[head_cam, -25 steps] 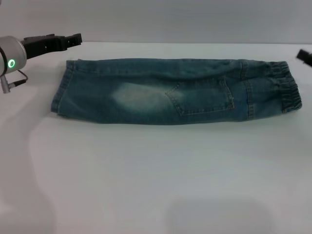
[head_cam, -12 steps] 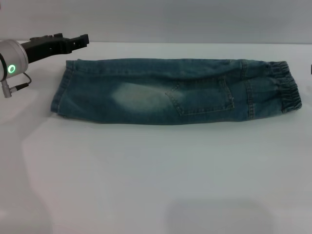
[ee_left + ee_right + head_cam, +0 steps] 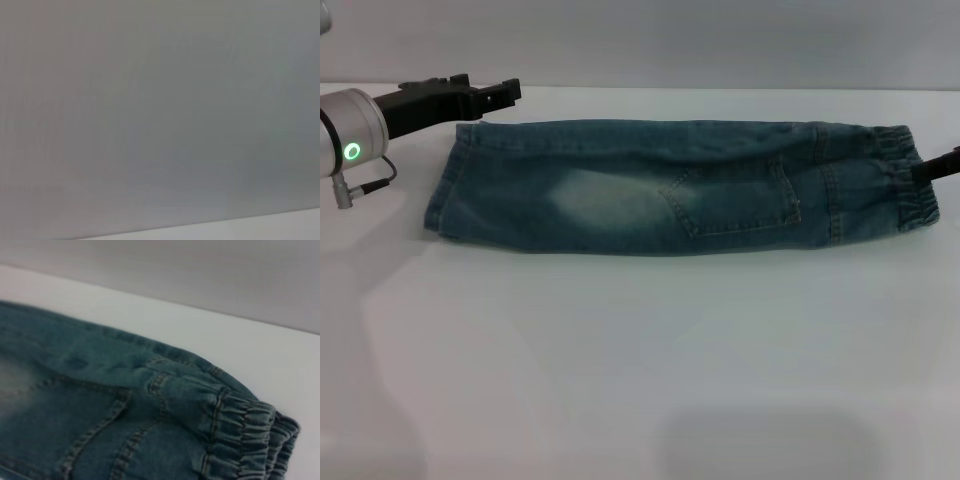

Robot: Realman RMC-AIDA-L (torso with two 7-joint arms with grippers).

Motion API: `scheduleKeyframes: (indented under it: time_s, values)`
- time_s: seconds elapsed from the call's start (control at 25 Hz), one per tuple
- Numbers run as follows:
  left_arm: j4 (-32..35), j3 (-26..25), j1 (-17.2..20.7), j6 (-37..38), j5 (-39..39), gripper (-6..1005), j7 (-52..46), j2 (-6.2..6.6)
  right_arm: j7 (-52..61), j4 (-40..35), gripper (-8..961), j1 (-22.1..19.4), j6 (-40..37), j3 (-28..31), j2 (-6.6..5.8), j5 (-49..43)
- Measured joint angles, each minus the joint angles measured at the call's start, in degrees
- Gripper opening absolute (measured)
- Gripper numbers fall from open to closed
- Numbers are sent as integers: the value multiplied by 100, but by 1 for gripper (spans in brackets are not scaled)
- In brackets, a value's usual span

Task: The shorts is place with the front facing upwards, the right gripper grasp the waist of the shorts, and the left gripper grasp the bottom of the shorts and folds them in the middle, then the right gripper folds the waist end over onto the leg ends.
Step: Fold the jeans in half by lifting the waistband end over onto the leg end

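Observation:
The blue-green denim shorts (image 3: pixel 670 185) lie flat on the white table (image 3: pixel 640 360), folded lengthwise into one long strip. The leg ends (image 3: pixel 442 190) point left and the gathered waist (image 3: pixel 912 185) points right. My left gripper (image 3: pixel 505 93), on its silver wrist with a green ring light, hovers just beyond the far corner of the leg ends. Only a black tip of my right gripper (image 3: pixel 940 166) shows at the right edge, beside the waist. The right wrist view looks closely at the elastic waist (image 3: pixel 245 435) and the stitched pocket (image 3: pixel 90 425).
Bare white table surrounds the shorts, with a wide stretch in front of them. A grey wall (image 3: pixel 640 40) stands behind the table's far edge. The left wrist view holds only that grey wall (image 3: pixel 160 100) and a thin strip of table (image 3: pixel 280 227).
My left gripper has slid right and a little down toward the far corner of the leg ends. The right gripper left the view, then came back lower, beside the waist.

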Motion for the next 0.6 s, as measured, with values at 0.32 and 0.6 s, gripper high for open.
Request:
scheduleKeyframes:
  time_s: [0.32, 0.6]
  values:
    - [-27, 47, 8, 18, -11, 837, 16, 0, 145, -8, 483, 86, 481, -209, 276, -339]
    - [-28, 50, -7, 76, -86, 837, 18, 0, 226, -32, 478, 107, 817, -275, 499, -759]
